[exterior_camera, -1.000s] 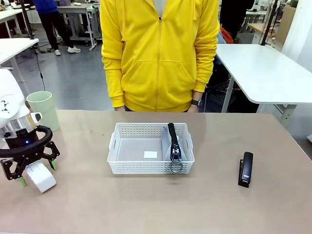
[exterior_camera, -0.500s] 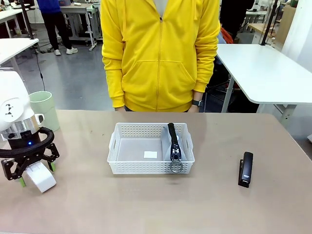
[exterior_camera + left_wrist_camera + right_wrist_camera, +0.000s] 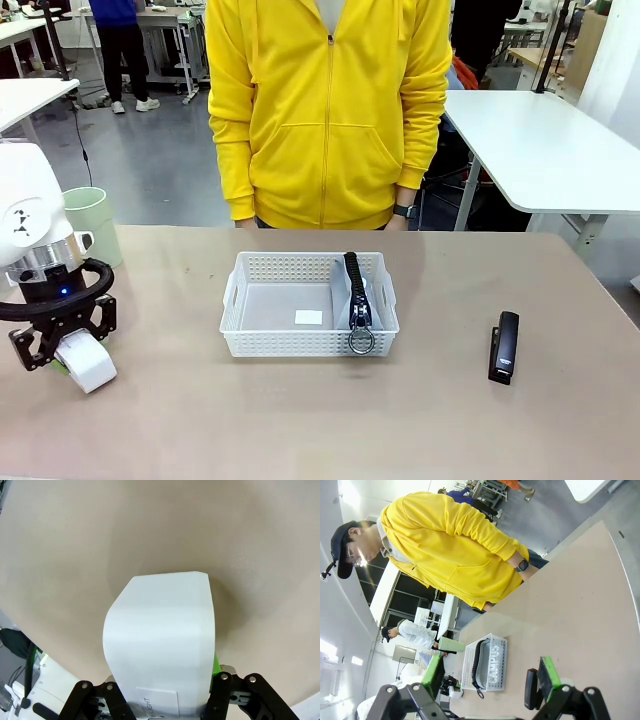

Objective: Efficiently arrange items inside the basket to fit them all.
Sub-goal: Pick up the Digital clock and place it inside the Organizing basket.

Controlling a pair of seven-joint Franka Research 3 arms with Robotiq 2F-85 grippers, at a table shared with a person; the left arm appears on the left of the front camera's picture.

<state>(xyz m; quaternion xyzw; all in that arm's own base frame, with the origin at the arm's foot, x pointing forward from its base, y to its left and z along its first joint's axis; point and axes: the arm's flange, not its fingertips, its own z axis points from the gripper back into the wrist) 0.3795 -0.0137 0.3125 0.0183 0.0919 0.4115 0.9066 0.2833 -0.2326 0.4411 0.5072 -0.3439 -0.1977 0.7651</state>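
The left gripper is at the near left corner of the table, clenched on the small white box. In the left wrist view a green pad presses against one side of the box, and printed text shows on a label at its near end. The box sits low at the tabletop; whether it rests on the surface or is just clear of it cannot be told. The right gripper is released, with its two green pads standing wide apart and nothing between them. The basket stands at the middle of the table, long side toward the robot. The grey zip pouch stands on edge inside it at the right end, zipper uppermost, with its ring pull hanging over the near wall. The rest of the basket floor is bare except for a small white patch. The black stapler lies flat on the table to the right, well apart from the basket. The pale green cup stands upright at the far left edge, behind the left arm. A person in a yellow hooded jacket stands at the far side, arms down.
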